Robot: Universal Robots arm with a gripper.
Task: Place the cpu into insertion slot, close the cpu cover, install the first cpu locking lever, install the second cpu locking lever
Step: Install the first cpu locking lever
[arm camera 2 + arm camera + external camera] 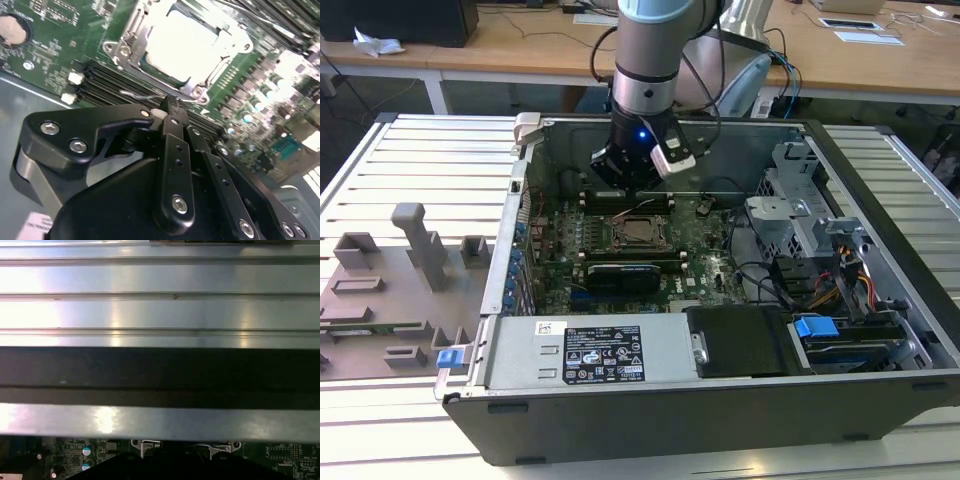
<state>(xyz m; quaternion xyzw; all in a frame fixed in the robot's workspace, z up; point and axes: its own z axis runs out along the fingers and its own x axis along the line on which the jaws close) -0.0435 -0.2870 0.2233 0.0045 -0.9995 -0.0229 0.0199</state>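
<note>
Black end effector [167, 107], fingers pinched narrow, hovers just beside the cover [186, 47] closed over the cpu [182, 42], at its 12 o'clock edge in the exterior view

- the cpu [182, 42] is already sitting flat in the insertion slot [638, 230], its pale metal top looks almost white in the second wrist view
- the cpu cover [134, 37] is down over it, a thin silver frame lying around the chip's edges with the middle cut out
- the slot itself sits on the green board inside the open case, roughly mid-board in the exterior view
- a thin wire locking lever [145, 94] runs along the socket's edge
</note>
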